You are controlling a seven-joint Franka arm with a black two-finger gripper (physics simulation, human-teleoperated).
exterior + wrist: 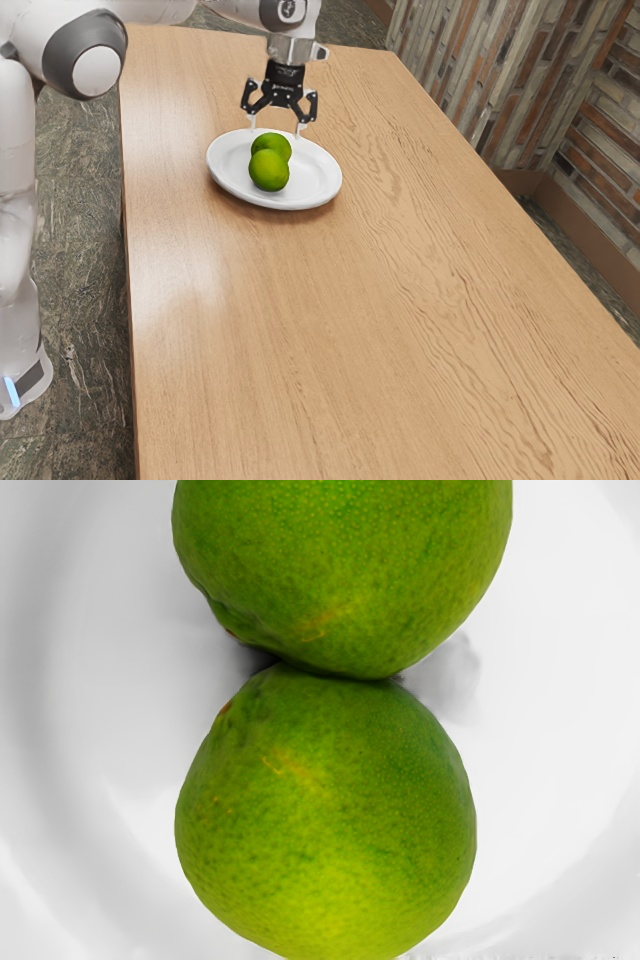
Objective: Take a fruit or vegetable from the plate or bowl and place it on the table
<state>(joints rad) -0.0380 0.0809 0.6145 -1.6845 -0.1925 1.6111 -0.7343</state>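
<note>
Wooden table [240, 340], gripper [275, 127] spread, pointing down, above limes [269, 171]

Exterior view high, angled down, wrist view close overhead, sharing plate [318, 180] and 2 limes [269, 171]

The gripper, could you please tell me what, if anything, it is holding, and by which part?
Nothing is held: the gripper is open, and both green fruits rest on the plate.

end effector [276, 128] pointing down, fingers [298, 129] spread
</note>
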